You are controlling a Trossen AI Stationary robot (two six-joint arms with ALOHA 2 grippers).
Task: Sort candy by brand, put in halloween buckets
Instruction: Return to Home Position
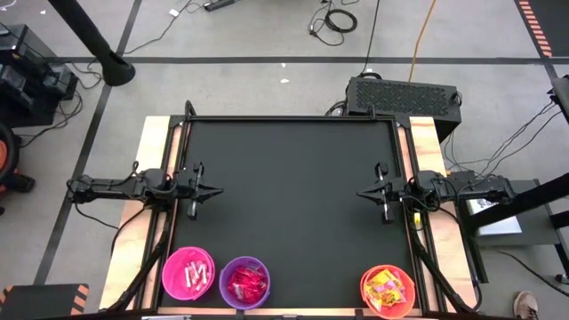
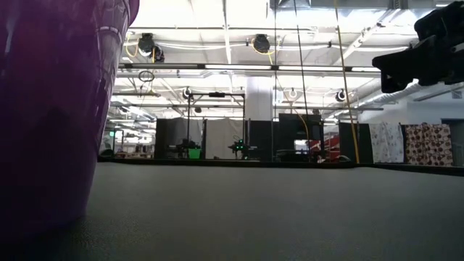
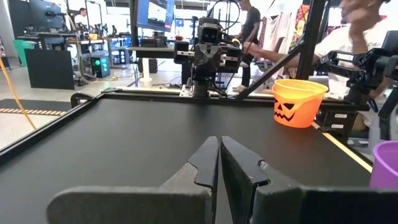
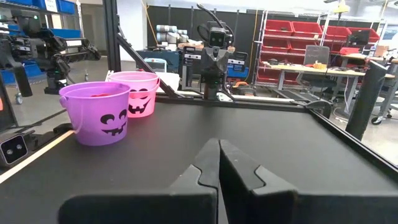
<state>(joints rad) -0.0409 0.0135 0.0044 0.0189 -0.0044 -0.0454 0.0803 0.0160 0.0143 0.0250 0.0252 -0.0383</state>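
1. The big black table [image 1: 293,222] comes first. I see no candy lying loose on it, so the sorting looks done.
2. The left arm [image 1: 124,188] lies at the left edge of the table and the right arm [image 1: 462,188] at the right edge. They point at each other across the middle, well apart.
3. The three halloween buckets stand along the near edge. The pink bucket [image 4: 143,99] and the purple bucket [image 4: 102,118] stand just beside each other near the left corner. The orange bucket [image 3: 297,106] stands alone near the right corner.
4. The left gripper [image 1: 216,190] is pressed closed with nothing in it. The right gripper [image 1: 360,193] is the same: fingers together, holding nothing. Both hang over bare table, away from the buckets.
5. The candy is smallest. Pale packets [image 1: 194,274] are in the pink bucket, red packets [image 1: 246,283] in the purple one, and mostly yellow packets [image 1: 387,289] in the orange one.
6. The job now is going back to the rest spot. To do it well, I think each arm should pull in slowly on its own side, keep its fingers closed, and keep well away from the buckets so none gets bumped or tipped.
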